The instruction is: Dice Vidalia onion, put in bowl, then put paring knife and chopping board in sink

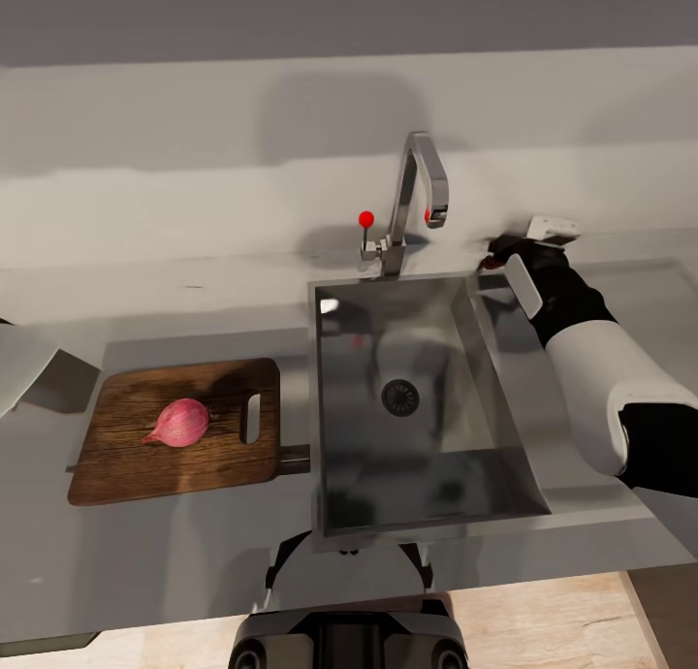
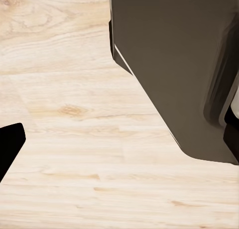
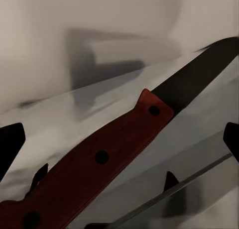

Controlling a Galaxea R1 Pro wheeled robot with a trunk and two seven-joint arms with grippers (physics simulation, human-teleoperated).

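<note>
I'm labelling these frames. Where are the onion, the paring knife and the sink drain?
Vidalia onion (image 1: pixel 180 423), head view, middle of the bulb.
Paring knife (image 3: pixel 102 157), right wrist view, handle's middle rivet.
Sink drain (image 1: pixel 399 397), head view, its centre.

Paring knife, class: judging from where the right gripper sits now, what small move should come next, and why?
Probably close the right gripper on the paring knife handle. The right wrist view shows the handle lying between the spread fingertips, apparently ungripped, while the Vidalia onion already rests on the chopping board, uncut.
</note>
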